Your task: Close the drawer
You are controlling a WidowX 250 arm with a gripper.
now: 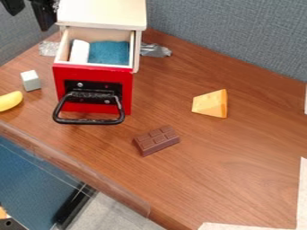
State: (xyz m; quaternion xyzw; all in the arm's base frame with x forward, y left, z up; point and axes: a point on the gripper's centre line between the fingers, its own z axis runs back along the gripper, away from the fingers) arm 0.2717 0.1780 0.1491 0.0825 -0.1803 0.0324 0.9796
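Note:
At the top left corner, the black gripper (28, 15) hangs beside the cabinet's upper left side, its two fingers apart and nothing between them. The small cabinet has a pale wooden top (102, 12). Its drawer (93, 72) is pulled out toward the camera, with a red front and a black handle (90, 121). Inside the drawer lie a white block (79, 51) on the left and a blue sponge-like piece (109, 52) on the right. The gripper does not touch the drawer.
A pale grey cube (30, 80) and a yellow banana (10, 100) are left of the drawer. A chocolate bar (156, 140) lies to its front right, a cheese wedge (210, 103) farther right. Silver tape (155, 50) is beside the cabinet; grey partitions (234, 36) stand behind.

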